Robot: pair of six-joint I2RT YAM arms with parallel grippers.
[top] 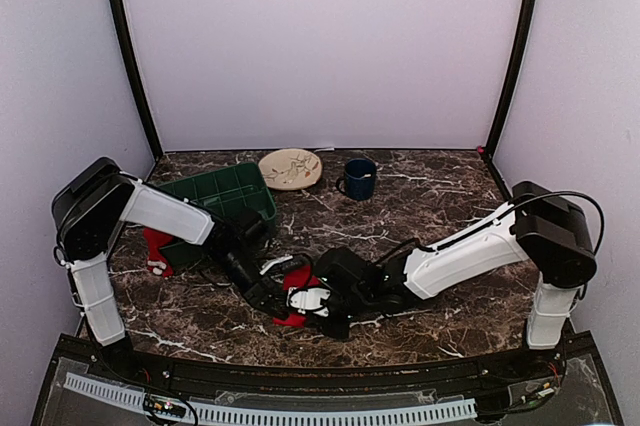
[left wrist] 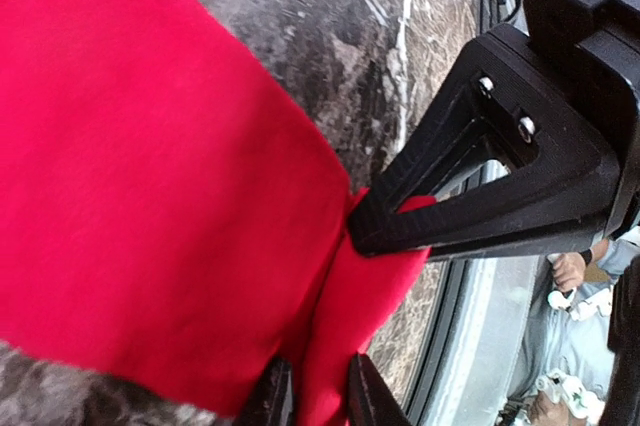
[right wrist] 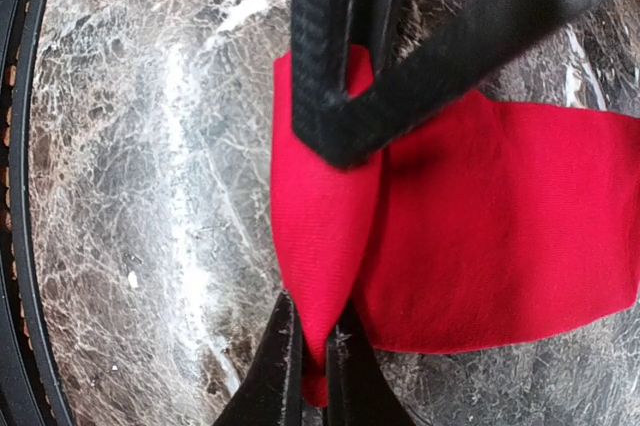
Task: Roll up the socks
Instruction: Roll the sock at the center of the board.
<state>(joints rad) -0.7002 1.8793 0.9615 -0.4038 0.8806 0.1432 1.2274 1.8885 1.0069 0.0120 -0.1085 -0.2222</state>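
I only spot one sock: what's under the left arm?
A second red sock on the table, beside the green bin. The arm hides its far end.

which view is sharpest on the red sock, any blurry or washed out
Right wrist is sharpest: weave on the sock and veins in the table read clearly. Left wrist is soft, the red saturated to a flat patch. Top external is evenly lit but coarse.

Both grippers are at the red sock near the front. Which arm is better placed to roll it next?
Probably right: the right gripper pinches the folded edge of the sock tightly, while the left gripper looks looser around the same fold.
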